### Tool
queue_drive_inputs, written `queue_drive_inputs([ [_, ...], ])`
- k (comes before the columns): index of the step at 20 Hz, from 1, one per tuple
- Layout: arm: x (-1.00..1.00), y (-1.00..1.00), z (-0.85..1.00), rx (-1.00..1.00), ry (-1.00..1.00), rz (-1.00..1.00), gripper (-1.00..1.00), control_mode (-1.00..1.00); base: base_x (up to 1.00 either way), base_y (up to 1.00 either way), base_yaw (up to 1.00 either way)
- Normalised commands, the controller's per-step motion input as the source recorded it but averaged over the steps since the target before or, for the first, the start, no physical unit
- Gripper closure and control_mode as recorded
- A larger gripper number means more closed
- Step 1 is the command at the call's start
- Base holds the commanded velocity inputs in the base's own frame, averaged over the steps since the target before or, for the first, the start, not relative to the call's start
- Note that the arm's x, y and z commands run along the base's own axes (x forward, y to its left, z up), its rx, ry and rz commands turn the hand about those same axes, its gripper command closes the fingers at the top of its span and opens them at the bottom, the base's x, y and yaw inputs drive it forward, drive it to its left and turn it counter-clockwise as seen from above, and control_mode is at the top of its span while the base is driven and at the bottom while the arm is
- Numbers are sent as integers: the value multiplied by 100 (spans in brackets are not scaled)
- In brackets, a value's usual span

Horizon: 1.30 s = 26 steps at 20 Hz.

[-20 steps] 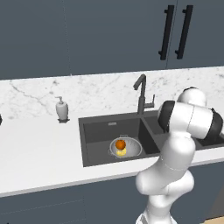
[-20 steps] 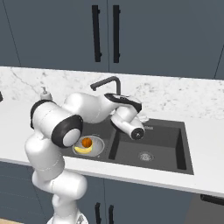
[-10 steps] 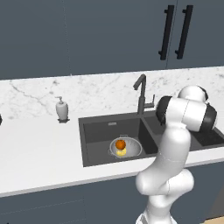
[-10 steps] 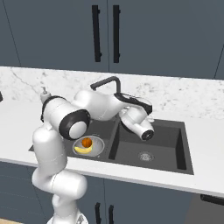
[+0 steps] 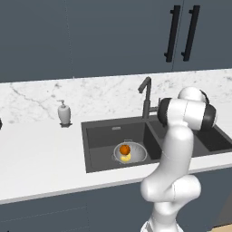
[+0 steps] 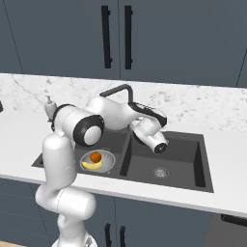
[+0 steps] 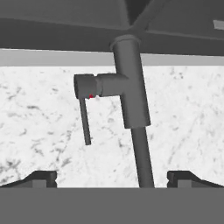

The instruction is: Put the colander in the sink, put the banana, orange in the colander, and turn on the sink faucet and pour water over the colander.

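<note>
In the left base view, the sink [image 5: 104,136] sat at mid-frame, sunk into the white marble counter [image 5: 41,154]. The colander [image 5: 130,153] rested on the floor of its left basin, slightly right of centre in the frame. The orange [image 5: 125,149] lay inside the colander, with the banana [image 5: 126,157] just below it and touching it. The faucet [image 5: 146,96] rose from the sink's back edge, just right of centre. A white soap dispenser [image 5: 64,113] stood on the counter at left of the sink. The arm [image 5: 181,136] climbed from the lower right, its elbow just right of the faucet. Two black cabinet handles [image 5: 181,32] hung at upper right.

In the right base view, the sink [image 6: 193,164] filled the middle. The colander [image 6: 97,160] sat in the basin left of centre, holding the orange [image 6: 95,156] above the banana [image 6: 91,165]. The faucet [image 6: 118,91] arched over the arm [image 6: 79,126], which reached from lower left toward frame centre. The gripper [image 6: 161,148] hung above the right basin, near the faucet; its fingers were too small here to judge.

In the hand view, the faucet [image 7: 131,87] stood upside down at centre against the marble, its lever [image 7: 85,118] at left. The gripper [image 7: 112,177] showed at the bottom, fingertips [image 7: 41,177] spread wide apart at either side, holding nothing.
</note>
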Motion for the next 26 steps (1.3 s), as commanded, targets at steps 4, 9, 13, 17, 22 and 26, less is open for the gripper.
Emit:
queue_drive_inputs([
  [4,32,5,-25,-12,-5,-1,-100,-100,0,0,0],
  [9,43,0,-14,-2,0,0,-100,-100,0,0,0],
  [13,50,0,-1,0,0,0,-100,-100,0,0,0],
  [17,51,0,-3,1,0,0,-100,-100,0,0,0],
  [22,51,-4,-17,0,0,0,-100,-100,0,0,0],
  [26,43,0,-27,0,0,0,-100,-100,0,0,0],
])
